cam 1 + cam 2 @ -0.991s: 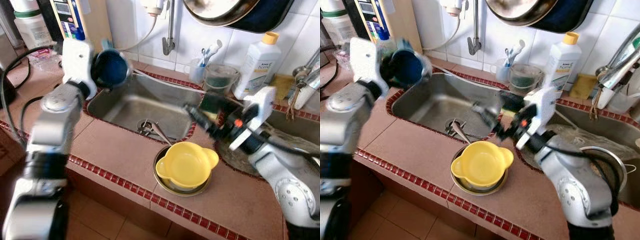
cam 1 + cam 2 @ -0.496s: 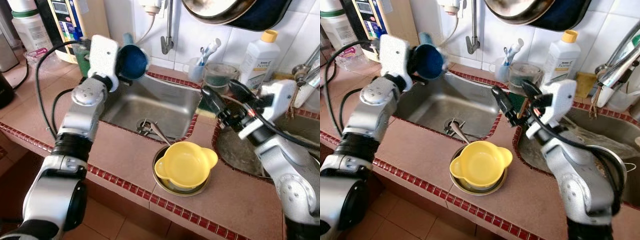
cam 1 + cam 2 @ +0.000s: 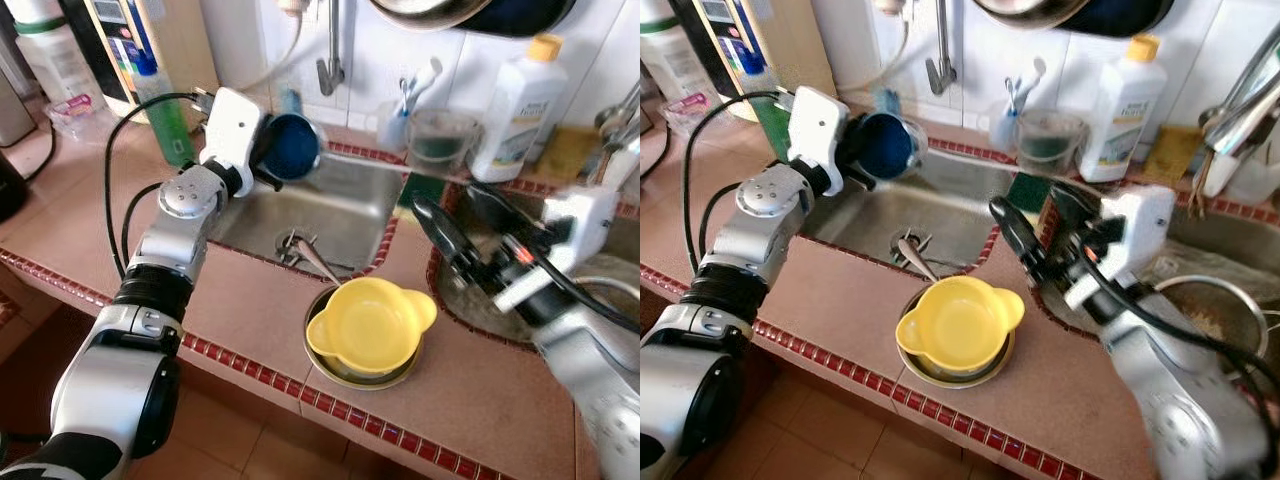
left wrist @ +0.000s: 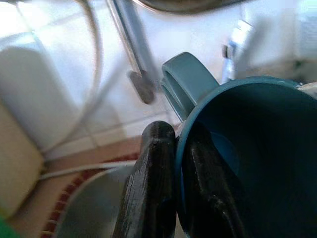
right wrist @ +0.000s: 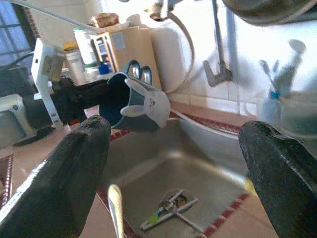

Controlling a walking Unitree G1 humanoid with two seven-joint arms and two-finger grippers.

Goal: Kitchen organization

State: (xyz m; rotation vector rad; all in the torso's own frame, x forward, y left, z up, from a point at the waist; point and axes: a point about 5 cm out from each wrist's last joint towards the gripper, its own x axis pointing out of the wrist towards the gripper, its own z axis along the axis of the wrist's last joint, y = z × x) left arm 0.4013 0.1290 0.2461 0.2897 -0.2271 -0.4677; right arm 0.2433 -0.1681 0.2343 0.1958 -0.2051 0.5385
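Above the sink [image 3: 340,215], blue cup [image 3: 293,146] pinched in left gripper [image 3: 268,160]

Mounted on the white tiled wall [image 3: 240,40], a metal tap [image 3: 330,62]. To its right, upright in a row at the back of the brown surface [image 3: 250,300]: a clear cup of toothbrushes [image 3: 396,120], a greenish tub [image 3: 440,138], a white bottle [image 3: 515,95] with yellow cap. Far left, a green bottle [image 3: 165,115]. Below, terracotta floor [image 3: 230,450].

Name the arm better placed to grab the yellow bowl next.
Right. The right tool is open and hovers just beside the yellow bowl; the left tool is shut on the blue mug over the sink.
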